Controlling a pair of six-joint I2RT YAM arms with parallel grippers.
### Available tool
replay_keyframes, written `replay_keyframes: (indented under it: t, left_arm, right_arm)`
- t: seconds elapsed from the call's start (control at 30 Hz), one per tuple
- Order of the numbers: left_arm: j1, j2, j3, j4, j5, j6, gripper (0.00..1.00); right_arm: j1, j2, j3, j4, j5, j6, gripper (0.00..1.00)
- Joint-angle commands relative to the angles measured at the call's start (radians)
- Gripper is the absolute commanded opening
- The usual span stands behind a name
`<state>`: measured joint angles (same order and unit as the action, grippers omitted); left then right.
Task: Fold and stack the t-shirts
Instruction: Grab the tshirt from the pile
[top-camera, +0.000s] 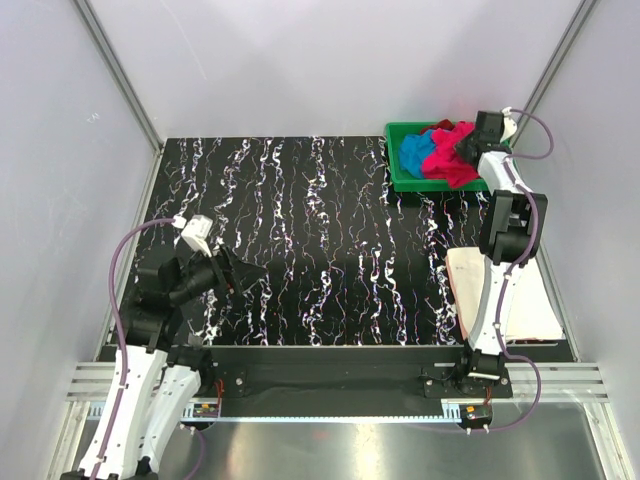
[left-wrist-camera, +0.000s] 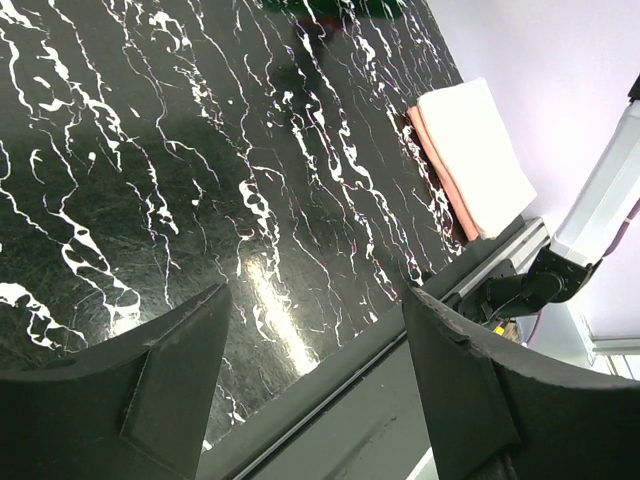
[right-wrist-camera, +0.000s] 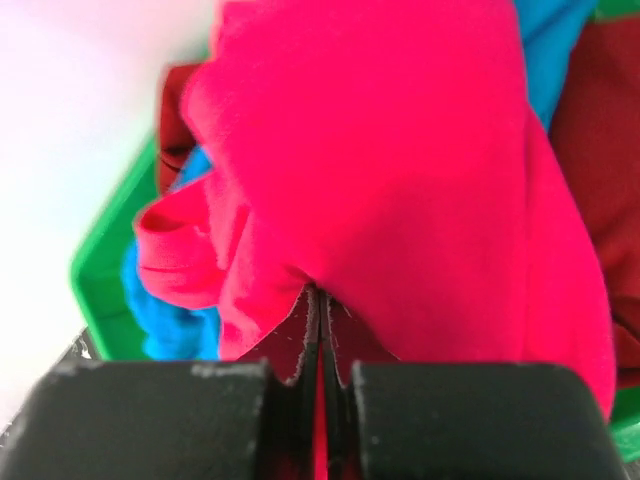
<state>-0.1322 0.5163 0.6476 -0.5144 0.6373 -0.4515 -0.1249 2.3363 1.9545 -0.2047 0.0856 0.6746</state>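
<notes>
Nearest, the left tool (left-wrist-camera: 318, 300) hangs wide apart over the surface (top-camera: 320, 230), gripping nothing. Beyond it, to the right, lies a folded white t-shirt (top-camera: 530, 300). Farthest, the green tray (top-camera: 393, 160) holds the sky blue t-shirt (top-camera: 415, 152) and the dark red t-shirt (right-wrist-camera: 600, 150), bunched together. The right tool (right-wrist-camera: 320, 310) is pinched tight on a fold of the hot pink t-shirt (right-wrist-camera: 400, 150) (light and limp, likely to drag its neighbours; a shoulder seam would probably spread it better).

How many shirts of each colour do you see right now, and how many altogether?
Pink shirt: 1, in the green tray, pinched by the right gripper.
Blue shirt: 1, in the tray.
Dark red shirt: 1, in the tray.
White shirt: 1, folded on the table, over a salmon layer I cannot identify.
Total: 4 shirts.
</notes>
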Motion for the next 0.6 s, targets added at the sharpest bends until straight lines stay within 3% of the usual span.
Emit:
replay_keyframes:
  t: [0.0, 0.13, 0.23, 0.33, 0.57]
  left_arm:
    - [-0.003, 0.01, 0.061, 0.028, -0.021, 0.017, 0.73]
    - [-0.004, 0.021, 0.073, 0.05, -0.013, -0.006, 0.72]
    - [-0.004, 0.022, 0.09, 0.045, -0.022, -0.016, 0.72]
    - [-0.004, 0.018, 0.113, 0.019, -0.054, -0.026, 0.78]
    - [-0.004, 0.004, 0.162, -0.094, -0.133, -0.078, 0.86]
  right_arm:
    - [-0.002, -0.028, 0.144, -0.05, 0.069, -0.04, 0.0]
    - [-0.001, -0.089, 0.331, -0.14, 0.108, -0.056, 0.0]
    - [0.011, -0.222, 0.362, -0.098, 0.108, -0.069, 0.0]
    - [0.034, -0.288, 0.418, -0.101, 0.086, -0.066, 0.0]
    - [0.2, -0.554, 0.37, -0.128, -0.017, -0.035, 0.0]
